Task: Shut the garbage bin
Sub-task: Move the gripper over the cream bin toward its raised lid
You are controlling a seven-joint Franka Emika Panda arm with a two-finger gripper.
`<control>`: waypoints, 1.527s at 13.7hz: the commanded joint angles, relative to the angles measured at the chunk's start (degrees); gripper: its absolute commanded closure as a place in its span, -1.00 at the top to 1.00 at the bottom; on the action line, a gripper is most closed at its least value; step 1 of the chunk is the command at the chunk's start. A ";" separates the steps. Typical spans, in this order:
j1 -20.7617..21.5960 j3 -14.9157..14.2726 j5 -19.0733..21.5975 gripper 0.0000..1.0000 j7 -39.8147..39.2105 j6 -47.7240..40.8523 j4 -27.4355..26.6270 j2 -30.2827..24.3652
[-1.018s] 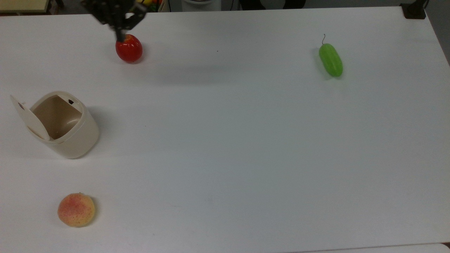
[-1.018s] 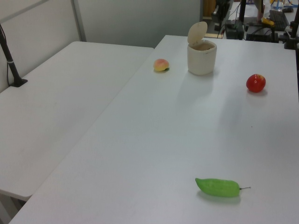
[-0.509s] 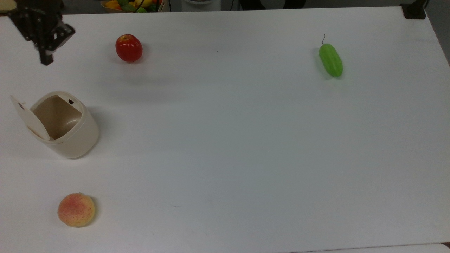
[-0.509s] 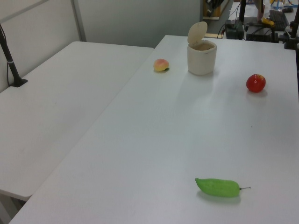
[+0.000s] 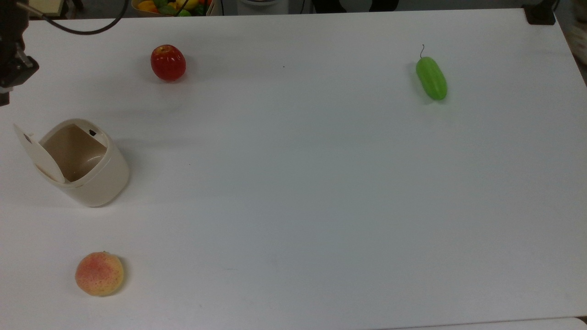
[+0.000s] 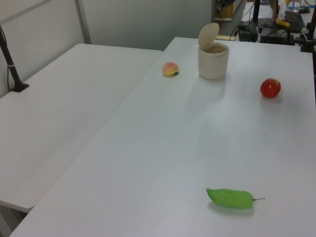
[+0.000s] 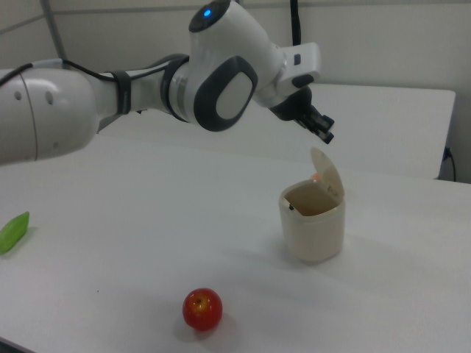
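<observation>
Black gripper (image 5: pixel 5 94) is cut by the top view's left edge, fingers hard to read; I cannot tell their state. Just right, the cream garbage bin (image 5: pixel 94 176) stands near the table (image 5: pixel 293 183) edge, lid (image 5: pixel 39 156) upright, brownish inside holding nothing visible. Right view: peach (image 7: pixel 316 177) mostly hidden behind the lid.

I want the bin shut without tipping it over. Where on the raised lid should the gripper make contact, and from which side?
Probably the lid's free top edge, farthest from the hinge, pushed from its outer face, the right view's right, toward the opening. The lid stands nearly upright above the garbage bin, so a push there should swing it down onto the rim. The gripper hangs just above it.
</observation>
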 commanded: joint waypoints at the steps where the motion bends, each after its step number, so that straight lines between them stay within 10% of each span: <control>1: -0.63 0.38 0.18 -1.00 1.64 7.94 0.09 3.26; 11: 0.25 0.56 0.62 -1.00 1.64 8.41 -1.48 4.85; 21: 2.09 1.17 0.62 -1.00 4.63 -9.25 -1.05 3.71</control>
